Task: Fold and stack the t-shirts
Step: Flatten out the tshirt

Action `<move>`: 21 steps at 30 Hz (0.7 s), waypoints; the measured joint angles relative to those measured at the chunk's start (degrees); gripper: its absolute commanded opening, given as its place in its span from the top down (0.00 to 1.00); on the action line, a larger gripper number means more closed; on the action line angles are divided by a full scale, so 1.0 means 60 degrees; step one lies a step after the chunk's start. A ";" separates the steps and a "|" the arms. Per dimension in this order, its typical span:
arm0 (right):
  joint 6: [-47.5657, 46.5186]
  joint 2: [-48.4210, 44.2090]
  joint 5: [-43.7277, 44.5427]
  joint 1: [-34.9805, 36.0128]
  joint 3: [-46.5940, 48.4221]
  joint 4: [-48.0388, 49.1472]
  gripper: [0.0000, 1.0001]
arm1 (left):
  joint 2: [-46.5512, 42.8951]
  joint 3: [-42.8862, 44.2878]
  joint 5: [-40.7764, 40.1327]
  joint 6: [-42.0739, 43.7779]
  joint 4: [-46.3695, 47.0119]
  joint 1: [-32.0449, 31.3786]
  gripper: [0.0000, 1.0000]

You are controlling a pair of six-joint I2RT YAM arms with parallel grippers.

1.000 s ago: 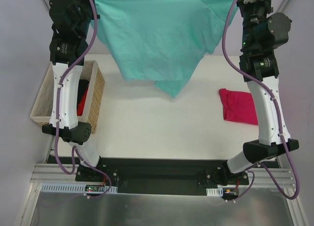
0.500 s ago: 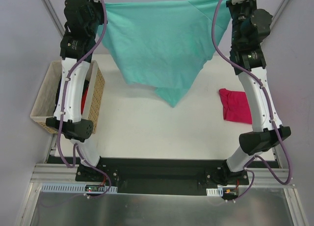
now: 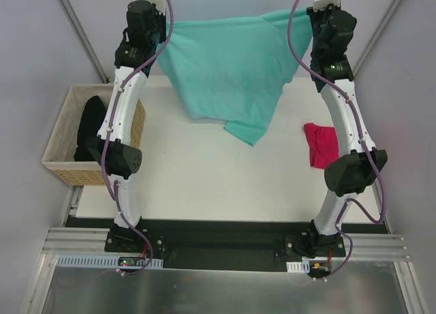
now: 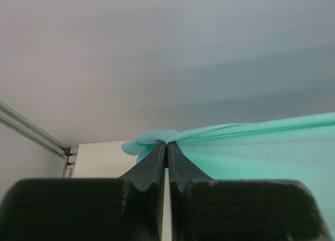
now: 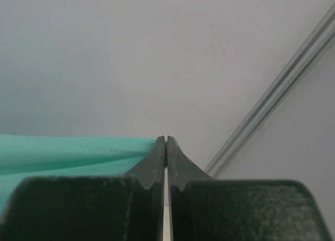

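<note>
The teal-green t-shirt (image 3: 231, 69) hangs spread between both raised grippers over the far half of the table, its lowest corner (image 3: 249, 133) drooping toward the tabletop. My left gripper (image 3: 162, 20) is shut on the shirt's left top corner, with bunched cloth (image 4: 152, 138) at its tips (image 4: 167, 142). My right gripper (image 3: 312, 16) is shut on the right top corner; from its closed tips (image 5: 166, 139) the cloth (image 5: 63, 149) runs off to the left. A magenta-pink t-shirt (image 3: 323, 145) lies folded at the right of the table. A black t-shirt (image 3: 90, 127) sits in the basket.
The tan woven basket (image 3: 139, 116) stands at the table's left edge beside the left arm. Grey walls and slanted metal frame rails (image 3: 82, 31) close in the back. A black base bar (image 3: 218, 236) runs along the near edge.
Both arms have moved down, bringing the spread teal t-shirt closer to the table. The black t-shirt in the basket has come into view.
</note>
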 measured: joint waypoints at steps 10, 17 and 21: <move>0.0382 0.0084 0.0011 -0.0142 0.0040 -0.0098 0.99 | 0.0262 0.0178 0.0011 -0.0401 0.0211 -0.0062 1.00; 0.0601 -0.0401 0.0299 0.0197 -0.0805 -0.0412 0.99 | -0.0441 -0.1497 0.0000 -0.0656 0.0135 -0.0087 1.00; 0.0940 -0.1082 0.0601 0.0659 -0.1832 -0.0918 0.99 | -0.1341 -0.3187 -0.0186 -0.0838 -0.0055 -0.0310 1.00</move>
